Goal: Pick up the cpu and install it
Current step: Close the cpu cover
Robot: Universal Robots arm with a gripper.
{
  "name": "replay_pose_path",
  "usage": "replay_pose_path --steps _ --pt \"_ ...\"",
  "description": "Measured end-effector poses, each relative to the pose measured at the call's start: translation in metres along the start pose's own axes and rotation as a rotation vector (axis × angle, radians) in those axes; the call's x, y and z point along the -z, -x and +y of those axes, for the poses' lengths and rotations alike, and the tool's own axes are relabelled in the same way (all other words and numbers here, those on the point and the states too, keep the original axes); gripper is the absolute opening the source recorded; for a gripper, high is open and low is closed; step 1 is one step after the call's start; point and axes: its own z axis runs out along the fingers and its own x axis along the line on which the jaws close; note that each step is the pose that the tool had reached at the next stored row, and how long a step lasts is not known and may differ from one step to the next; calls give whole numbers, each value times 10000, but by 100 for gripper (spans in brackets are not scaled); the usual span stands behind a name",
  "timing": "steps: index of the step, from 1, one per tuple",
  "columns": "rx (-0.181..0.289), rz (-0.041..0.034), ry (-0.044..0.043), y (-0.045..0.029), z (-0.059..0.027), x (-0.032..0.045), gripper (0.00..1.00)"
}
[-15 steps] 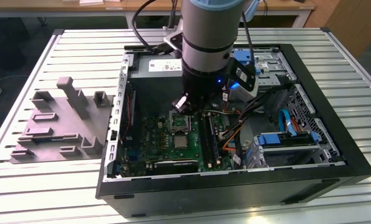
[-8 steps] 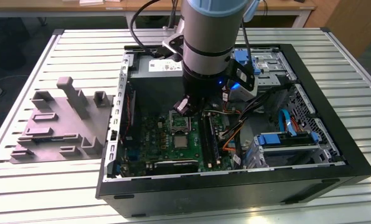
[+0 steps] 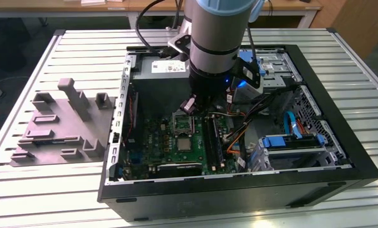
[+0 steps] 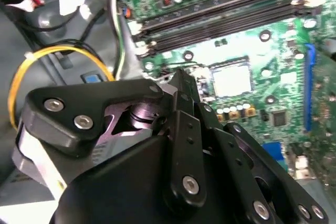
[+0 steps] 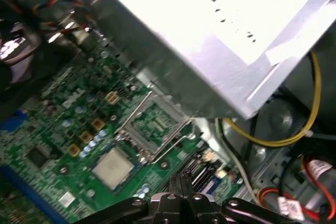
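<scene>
Closed together and empty, the fingers (image 5: 182,184) of the gripper (image 3: 190,105) hang above the motherboard (image 3: 176,142). In the exterior view the cpu (image 3: 184,144) lies flat on the board at about six o'clock from the open socket (image 3: 183,123), near it. A descent off-centre could scrape neighbouring components, I judge, because the chip is thin and closely surrounded. In the second wrist view, the closed fingertips are visible.

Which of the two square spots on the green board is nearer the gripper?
The open socket with its metal frame, sitting just under the gripper in the exterior view. The cpu, a flat silvery-beige square, lies farther along the motherboard.
</scene>
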Motion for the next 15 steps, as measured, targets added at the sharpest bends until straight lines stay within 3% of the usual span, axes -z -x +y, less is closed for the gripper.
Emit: replay_pose_path --steps 5,11,13,15 --pt "19 3 2 104 79 -36 11" --pt "618 57 42 122 81 -85 11" --pt "624 55 46 150 85 -104 11" --pt "625 2 100 166 89 -125 11"
